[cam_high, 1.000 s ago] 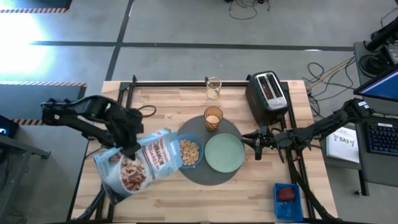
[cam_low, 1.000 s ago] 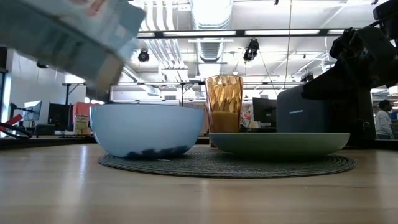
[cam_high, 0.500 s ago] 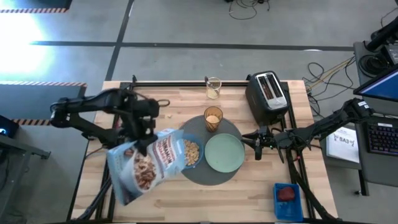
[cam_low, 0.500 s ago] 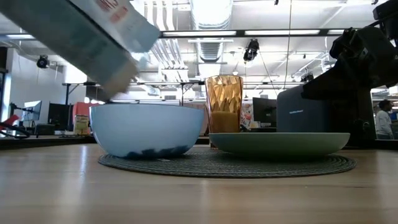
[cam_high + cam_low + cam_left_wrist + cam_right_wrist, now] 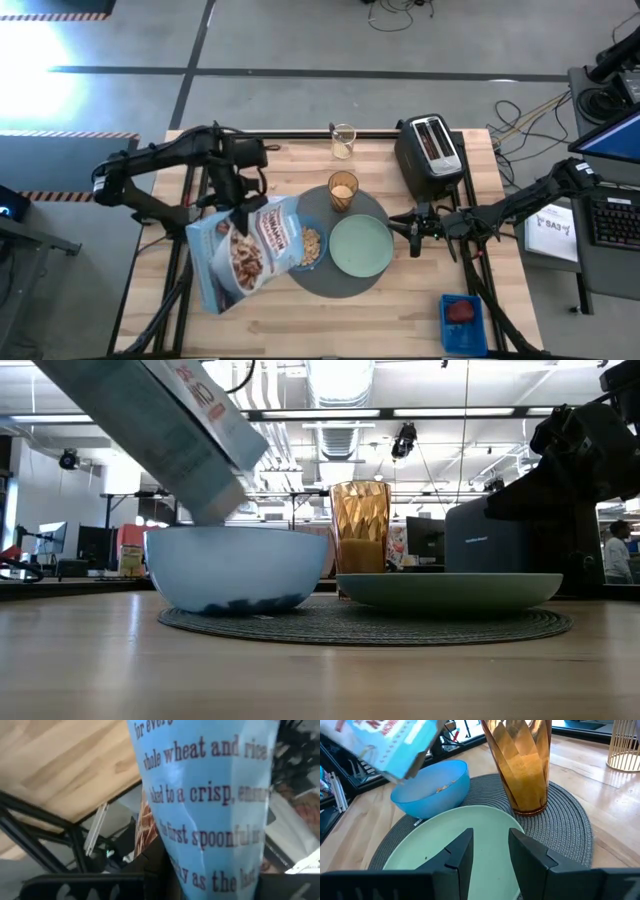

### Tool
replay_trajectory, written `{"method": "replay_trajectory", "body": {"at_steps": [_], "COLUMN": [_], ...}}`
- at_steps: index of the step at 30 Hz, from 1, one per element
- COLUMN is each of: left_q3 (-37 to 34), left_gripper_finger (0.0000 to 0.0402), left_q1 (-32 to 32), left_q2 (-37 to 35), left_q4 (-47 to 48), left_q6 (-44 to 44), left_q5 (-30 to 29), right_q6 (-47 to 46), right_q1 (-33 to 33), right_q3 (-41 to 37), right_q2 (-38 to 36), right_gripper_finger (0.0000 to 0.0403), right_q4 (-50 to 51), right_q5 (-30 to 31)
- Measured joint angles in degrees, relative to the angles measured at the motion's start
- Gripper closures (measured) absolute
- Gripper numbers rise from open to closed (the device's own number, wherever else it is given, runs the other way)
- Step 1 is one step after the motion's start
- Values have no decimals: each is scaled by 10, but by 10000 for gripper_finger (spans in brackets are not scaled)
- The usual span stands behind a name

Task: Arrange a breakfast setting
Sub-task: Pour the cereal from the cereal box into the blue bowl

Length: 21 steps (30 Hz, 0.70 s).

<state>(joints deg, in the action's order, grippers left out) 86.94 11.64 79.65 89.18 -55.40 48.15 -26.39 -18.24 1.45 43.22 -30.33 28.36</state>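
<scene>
A blue cereal box (image 5: 245, 255) hangs tilted over the table's left half, with my left gripper (image 5: 243, 208) shut on it. Its lower, open end (image 5: 412, 767) sits just above the small blue bowl (image 5: 308, 245), which holds cereal. The bowl and a pale green plate (image 5: 362, 246) rest on the round dark-grey mat (image 5: 335, 285). A glass of orange drink (image 5: 343, 190) stands at the mat's far edge. My right gripper (image 5: 491, 837) waits open and level at the plate's right rim, with nothing between its fingers. My left gripper holds the cereal box at its far long edge (image 5: 250, 215), coming from the table's far left and slanting down. The gripper itself hides the contact spot, so the kind of hold cannot be told. The box is lifted clear, tilted with its open end lowest, over the bowl.
A black toaster (image 5: 430, 150) stands at the far right. A clear glass (image 5: 343, 140) is at the far edge. A blue tray holding something red (image 5: 462, 318) sits at the near right corner. Bare wood lies on the near left and near the front.
My left gripper has carried the cereal box toward the table's right and far edge and has rolled. The box has turned about and tipped steeper, and its open end has come over the bowl. The right arm has kept still.
</scene>
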Motion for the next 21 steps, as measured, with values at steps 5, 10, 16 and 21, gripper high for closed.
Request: {"method": "replay_trajectory", "body": {"at_steps": [5, 10, 16, 21], "left_q3": [3, 4, 4, 4], "left_gripper_finger": [360, 360, 360, 360], "left_q1": [14, 17, 21, 21], "left_q2": [19, 29, 27, 29], "left_q4": [7, 7, 8, 8], "left_q6": [14, 20, 15, 45], "left_q5": [-1, 21, 20, 38], "right_q6": [0, 0, 0, 0], "right_q1": [0, 0, 0, 0], "right_q3": [0, 0, 0, 0], "right_q2": [0, 0, 0, 0], "right_gripper_finger": [289, 289, 289, 289], "right_q4": [0, 0, 0, 0], "right_q5": [0, 0, 0, 0]}}
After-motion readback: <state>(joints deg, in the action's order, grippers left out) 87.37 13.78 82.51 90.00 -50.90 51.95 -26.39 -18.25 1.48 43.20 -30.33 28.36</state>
